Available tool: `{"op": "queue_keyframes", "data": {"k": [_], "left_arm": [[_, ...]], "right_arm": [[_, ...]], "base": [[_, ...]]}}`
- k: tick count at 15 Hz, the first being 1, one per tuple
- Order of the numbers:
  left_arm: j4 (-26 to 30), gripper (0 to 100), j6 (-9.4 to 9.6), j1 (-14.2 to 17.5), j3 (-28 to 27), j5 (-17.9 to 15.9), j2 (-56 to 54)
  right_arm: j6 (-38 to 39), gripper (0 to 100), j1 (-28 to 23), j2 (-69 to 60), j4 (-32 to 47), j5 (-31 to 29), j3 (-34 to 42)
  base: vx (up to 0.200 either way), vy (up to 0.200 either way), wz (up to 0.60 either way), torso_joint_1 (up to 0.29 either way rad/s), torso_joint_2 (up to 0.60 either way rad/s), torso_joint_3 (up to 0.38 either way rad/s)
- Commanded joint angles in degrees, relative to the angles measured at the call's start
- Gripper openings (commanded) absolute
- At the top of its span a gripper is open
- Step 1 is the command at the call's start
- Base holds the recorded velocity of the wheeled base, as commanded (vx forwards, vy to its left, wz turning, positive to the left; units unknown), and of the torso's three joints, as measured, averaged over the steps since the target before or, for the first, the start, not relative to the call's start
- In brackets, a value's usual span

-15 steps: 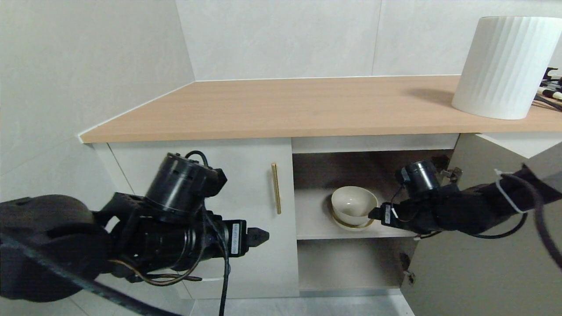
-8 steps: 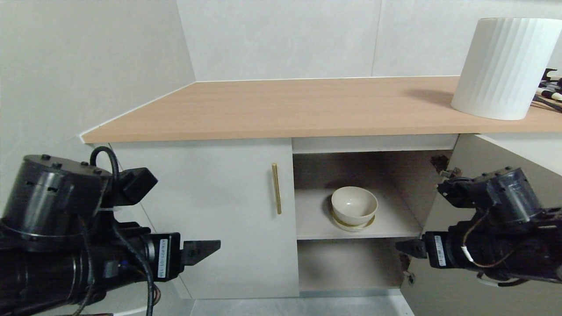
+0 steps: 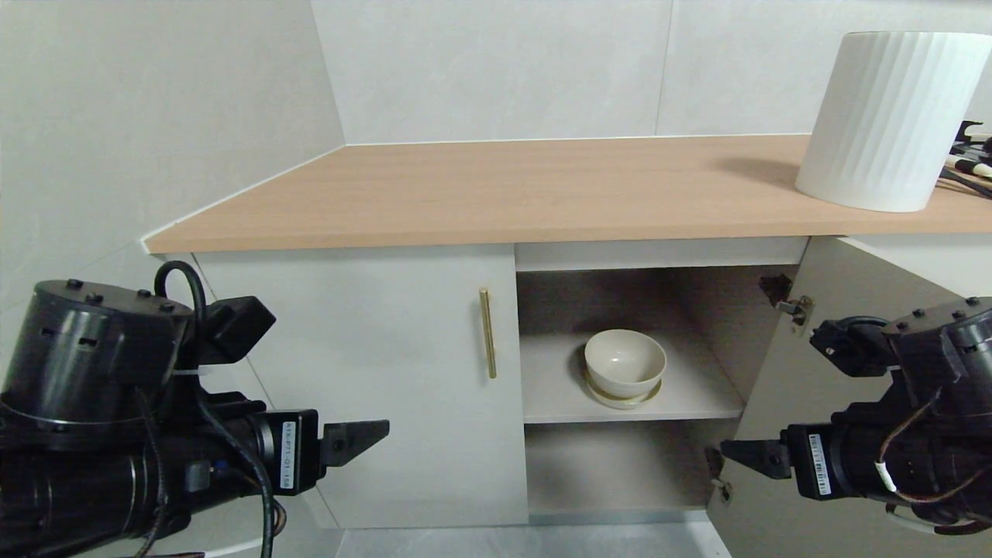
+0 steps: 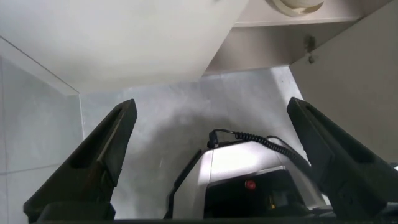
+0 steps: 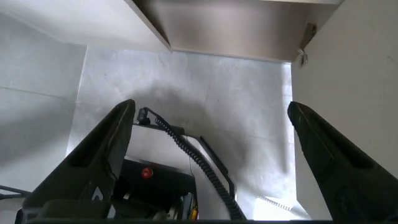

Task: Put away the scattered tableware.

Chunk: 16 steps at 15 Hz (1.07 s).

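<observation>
Left hand has risen a little, off the closed door; fingers spread, empty. Bowl sits on its saucer on the cabinet shelf, at 2 o'clock from that hand. Right hand has pulled out from the bowl to its 4 o'clock, released, empty. Reads as bowl stowed; open door probably next. Wood worktop above, ribbed white container at its 3 o'clock end, tiled wall behind.

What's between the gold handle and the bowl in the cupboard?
In the head view, only the closed door's edge and bare shelf separate handle from bowl.
</observation>
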Motion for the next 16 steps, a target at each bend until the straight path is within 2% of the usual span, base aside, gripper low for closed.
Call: {"op": "queue_keyframes", "data": {"k": [1,12,16], "left_arm": [[0.06,100,-0.03,0.05,0.18,0.08,0.51],[0.15,100,-0.03,-0.04,0.27,0.08,0.77],[0.06,100,-0.03,-0.04,0.27,0.08,0.69]], "right_arm": [[0.03,100,0.07,0.01,0.02,-0.01,0.15],[-0.76,100,0.15,0.45,0.02,-0.01,1.12],[-0.76,100,0.15,0.62,0.02,-0.01,1.20]], "base": [[-0.200,0.000,0.00,0.012,0.00,0.002],[-0.200,0.000,0.00,0.003,0.00,0.002],[0.000,0.000,0.00,0.000,0.00,0.000]]}}
